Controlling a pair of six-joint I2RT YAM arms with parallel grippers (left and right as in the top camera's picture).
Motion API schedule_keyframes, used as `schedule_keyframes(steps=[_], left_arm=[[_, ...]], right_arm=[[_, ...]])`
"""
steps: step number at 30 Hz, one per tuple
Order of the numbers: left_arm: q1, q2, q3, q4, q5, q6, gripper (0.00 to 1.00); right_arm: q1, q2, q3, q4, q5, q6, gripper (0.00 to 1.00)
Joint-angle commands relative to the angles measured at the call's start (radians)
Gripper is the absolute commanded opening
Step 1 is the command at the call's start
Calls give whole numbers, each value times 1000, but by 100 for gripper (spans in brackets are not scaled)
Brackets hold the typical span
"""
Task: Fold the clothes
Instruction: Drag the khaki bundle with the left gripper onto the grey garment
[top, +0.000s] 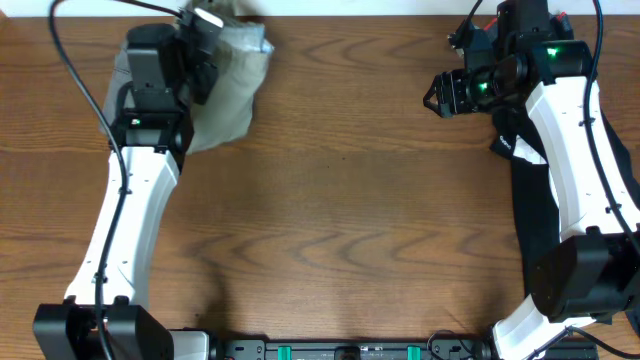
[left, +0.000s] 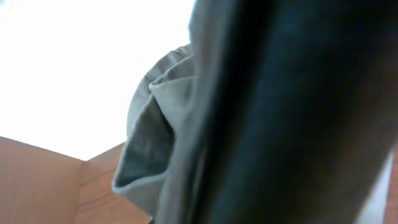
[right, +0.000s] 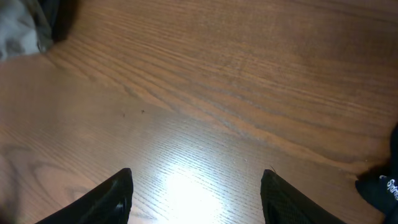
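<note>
With left end effector (top: 205, 35) seemingly clamped on shorts (top: 235, 85) to hold an edge up for folding; with right end effector (right: 196, 182) spread apart over bench (top: 340, 200), free to help.

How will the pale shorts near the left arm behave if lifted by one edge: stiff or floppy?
Probably floppy: the shorts are crumpled, with soft folds in the left wrist view. Likely light, since the cloth looks thin. Pushed on the wooden table, they would probably bunch up rather than slide flat.
</note>
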Motion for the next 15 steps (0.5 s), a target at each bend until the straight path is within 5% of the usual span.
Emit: schedule_keyframes(steps=[1, 15], left_arm=[[37, 5, 11, 26, 42, -6, 6], [145, 179, 10, 233, 65, -4, 6]], right_arm=[[6, 3, -2, 0, -7, 2, 64], [25, 3, -2, 3, -6, 9, 64]])
